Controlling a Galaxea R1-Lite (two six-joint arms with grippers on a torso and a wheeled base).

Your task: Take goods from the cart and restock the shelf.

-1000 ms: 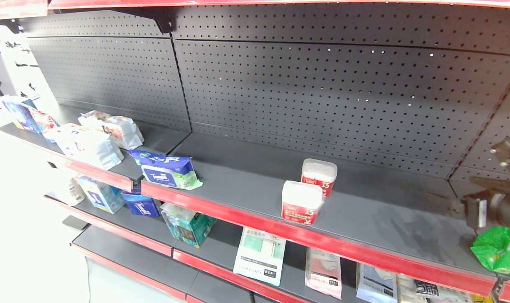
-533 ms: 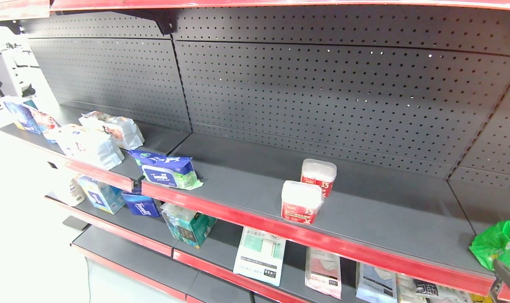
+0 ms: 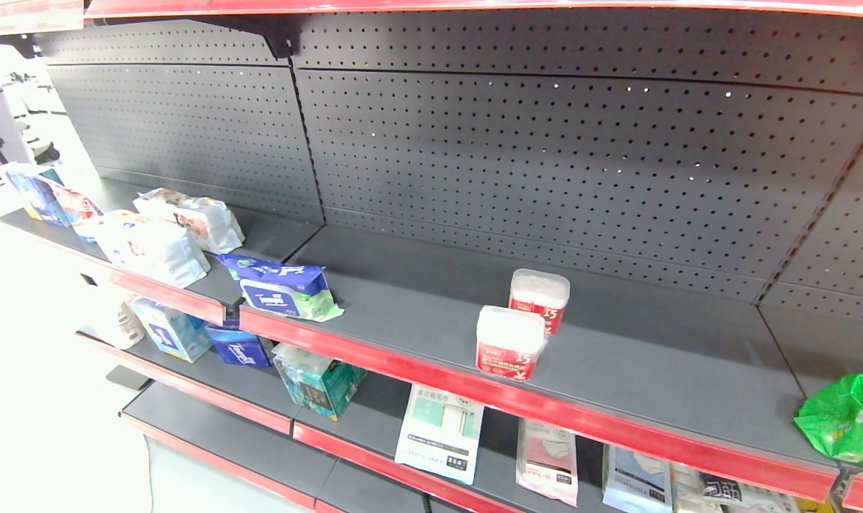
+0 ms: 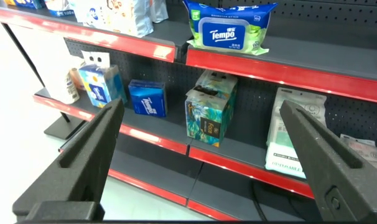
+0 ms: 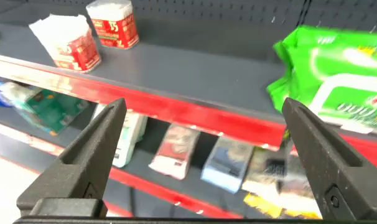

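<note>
A green wipes pack point(image 3: 841, 417) lies at the right end of the grey middle shelf point(image 3: 645, 356), close to its red front edge. My right gripper point(image 5: 204, 102) is open and holds nothing; it hangs in front of that shelf, with the green pack point(image 5: 338, 81) beyond one finger. Two red-and-white tubs point(image 3: 511, 342) point(image 3: 539, 291) stand mid-shelf. My left gripper point(image 4: 202, 106) is open and holds nothing, facing the lower shelves below a blue wipes pack point(image 4: 229, 28).
White and blue soft packs point(image 3: 153, 246) crowd the shelf's left part beside the blue wipes pack point(image 3: 283, 286). A teal box point(image 3: 318, 381), blue tissue packs point(image 3: 240, 350) and hanging packets point(image 3: 440, 431) fill the lower shelf. A wide bare stretch lies between tubs and green pack.
My right arm, beside the green pack at the head view's right edge a second ago, has dropped down and out of that view. The green pack stays on the shelf.
</note>
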